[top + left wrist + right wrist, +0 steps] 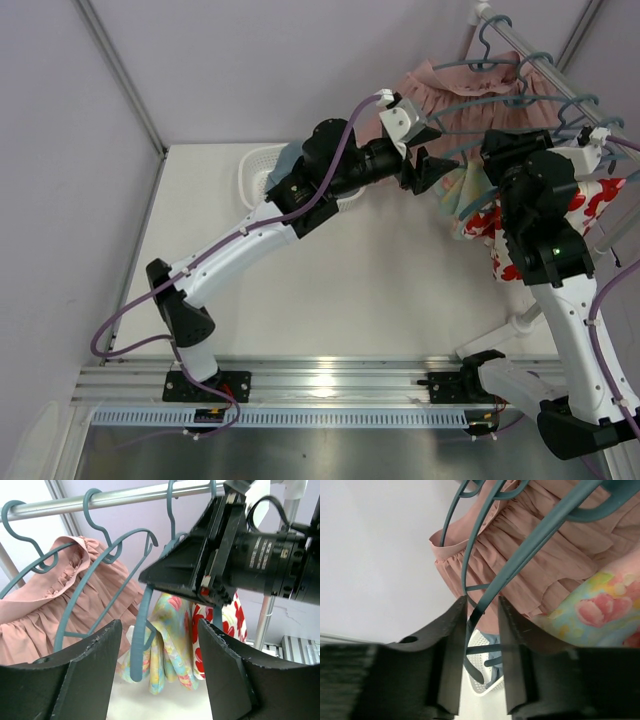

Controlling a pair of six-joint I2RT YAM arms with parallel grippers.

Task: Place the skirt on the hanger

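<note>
The skirt (170, 640), pastel yellow, green and blue with pink flowers, hangs folded over the lower bar of a teal hanger (139, 640) whose hook is on the rail. My left gripper (160, 675) is open, its fingers on either side of the skirt and hanger end without touching them. In the top view it sits just left of the skirt (465, 195). My right gripper (482, 645) has its jaws slightly apart around the hanger's sloping arm (492, 596), with a gap showing. The skirt (600, 605) lies to its left in the top view.
A dusty-pink pleated skirt (450, 95) and a white garment with red flowers (590, 200) hang on the same metal rail (540, 55), among several teal hangers. A white perforated basket (262, 170) with blue cloth stands on the table behind the left arm.
</note>
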